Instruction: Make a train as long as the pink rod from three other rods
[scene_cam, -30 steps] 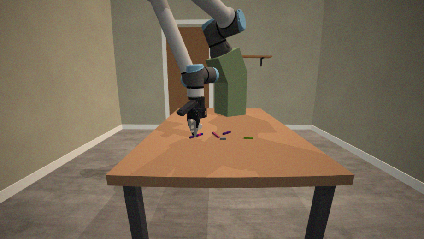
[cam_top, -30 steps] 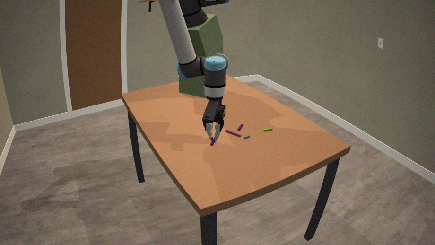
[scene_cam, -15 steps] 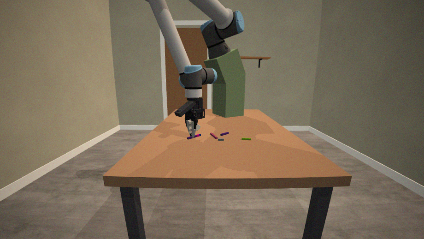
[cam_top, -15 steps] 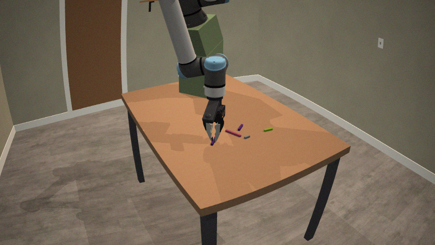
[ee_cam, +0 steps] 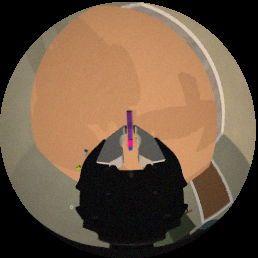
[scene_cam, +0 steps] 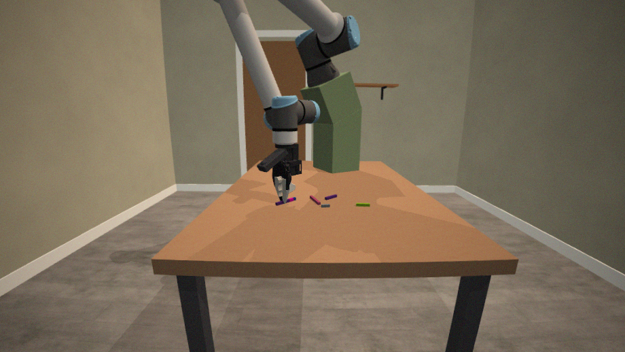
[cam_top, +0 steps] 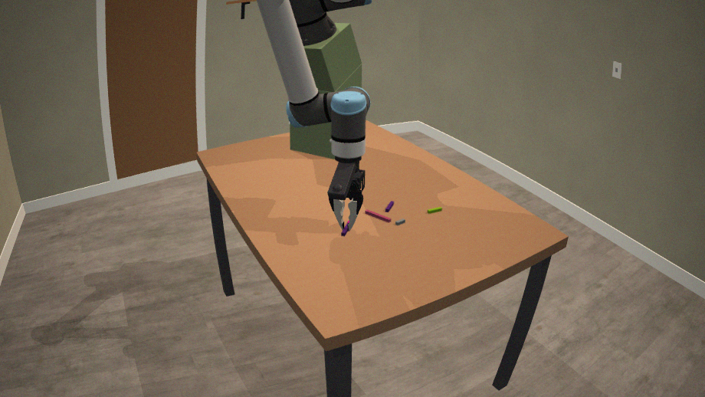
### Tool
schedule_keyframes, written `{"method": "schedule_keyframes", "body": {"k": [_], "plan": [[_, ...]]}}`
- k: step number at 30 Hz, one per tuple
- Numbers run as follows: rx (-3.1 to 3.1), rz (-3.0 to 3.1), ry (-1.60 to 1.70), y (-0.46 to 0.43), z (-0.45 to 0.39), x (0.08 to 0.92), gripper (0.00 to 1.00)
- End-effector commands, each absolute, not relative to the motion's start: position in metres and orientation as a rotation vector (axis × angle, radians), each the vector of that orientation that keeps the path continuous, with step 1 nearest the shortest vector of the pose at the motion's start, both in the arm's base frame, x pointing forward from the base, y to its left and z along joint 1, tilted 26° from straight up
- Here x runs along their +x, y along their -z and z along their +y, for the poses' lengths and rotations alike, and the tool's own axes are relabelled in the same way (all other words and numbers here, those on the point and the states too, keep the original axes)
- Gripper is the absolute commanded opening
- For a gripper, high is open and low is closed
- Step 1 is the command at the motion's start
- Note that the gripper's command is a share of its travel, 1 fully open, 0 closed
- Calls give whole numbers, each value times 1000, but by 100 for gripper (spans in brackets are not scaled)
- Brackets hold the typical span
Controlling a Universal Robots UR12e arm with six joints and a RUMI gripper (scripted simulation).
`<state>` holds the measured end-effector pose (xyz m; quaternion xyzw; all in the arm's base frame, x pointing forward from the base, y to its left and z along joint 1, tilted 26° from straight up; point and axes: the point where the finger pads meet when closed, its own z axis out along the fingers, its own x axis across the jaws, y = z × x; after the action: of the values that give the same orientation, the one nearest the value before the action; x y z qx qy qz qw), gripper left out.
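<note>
From the exterior view's near edge of the desk (cam_top: 444,305) (scene_cam: 332,268) (ee_cam: 75,75), the grey rod (cam_top: 400,221) (scene_cam: 325,206) and lime rod (cam_top: 434,210) (scene_cam: 363,204) come first. Toward the left edge, a purple rod (cam_top: 343,232) (scene_cam: 278,203) (ee_cam: 129,119), magenta rod (scene_cam: 291,200) (ee_cam: 130,143) and blue rod (ee_cam: 130,149) form a line, the narrowly spaced claw (cam_top: 346,228) (scene_cam: 284,201) (ee_cam: 129,126) astride the purple; whether it pinches, I cannot tell. Beyond lie the pink rod (cam_top: 378,215) (scene_cam: 314,200) and another purple rod (cam_top: 389,205) (scene_cam: 331,197).
</note>
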<state>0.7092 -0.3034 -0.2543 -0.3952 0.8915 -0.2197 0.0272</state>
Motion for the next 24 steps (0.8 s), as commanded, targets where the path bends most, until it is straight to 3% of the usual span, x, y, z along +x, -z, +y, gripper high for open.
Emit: {"method": "schedule_keyframes", "body": {"k": [1, 6, 24], "plan": [[-1220, 2752, 679, 254, -303, 710, 8], [-1220, 2752, 679, 254, -303, 710, 14], [-1220, 2752, 679, 243, -299, 707, 14]]}}
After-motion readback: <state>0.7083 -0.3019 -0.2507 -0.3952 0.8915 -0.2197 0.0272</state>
